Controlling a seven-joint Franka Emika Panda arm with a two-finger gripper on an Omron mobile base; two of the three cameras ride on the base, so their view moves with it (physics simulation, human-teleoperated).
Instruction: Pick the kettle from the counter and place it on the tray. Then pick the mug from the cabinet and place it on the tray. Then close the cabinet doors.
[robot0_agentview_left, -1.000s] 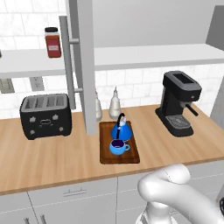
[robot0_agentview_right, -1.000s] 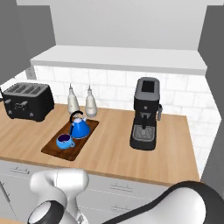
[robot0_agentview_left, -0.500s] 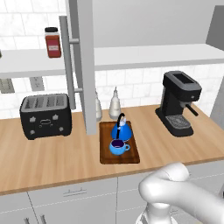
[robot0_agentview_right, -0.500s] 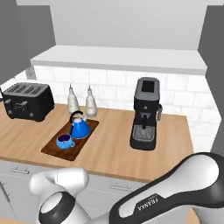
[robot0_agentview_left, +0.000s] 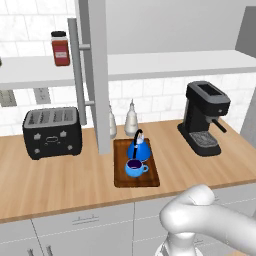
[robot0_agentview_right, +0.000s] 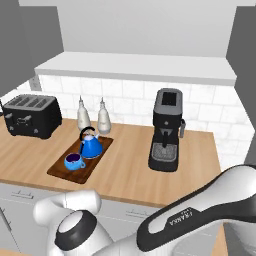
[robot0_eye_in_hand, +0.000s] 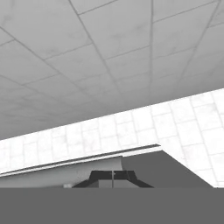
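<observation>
The long light-brown wood-grain surface (robot0_agentview_left: 75, 182) carries a dark brown rectangular wooden tray (robot0_agentview_left: 136, 176). On the tray stand the bright blue cone-shaped kettle (robot0_agentview_left: 139, 149) and squat blue mug (robot0_agentview_left: 134, 167). The claw (robot0_eye_in_hand: 113, 177) is closed, empty.

In the left base view the open cabinet door (robot0_agentview_left: 100, 75) runs off the top edge and hides part of one white bottle (robot0_agentview_left: 112, 125) and the toaster's (robot0_agentview_left: 52, 131) far right corner. The tray's (robot0_agentview_left: 120, 175) far end is covered by the kettle (robot0_agentview_left: 139, 149). In the hand view the gripper (robot0_eye_in_hand: 113, 179) shows just its dark tips, the jaws pressed together above the grey band.
</observation>
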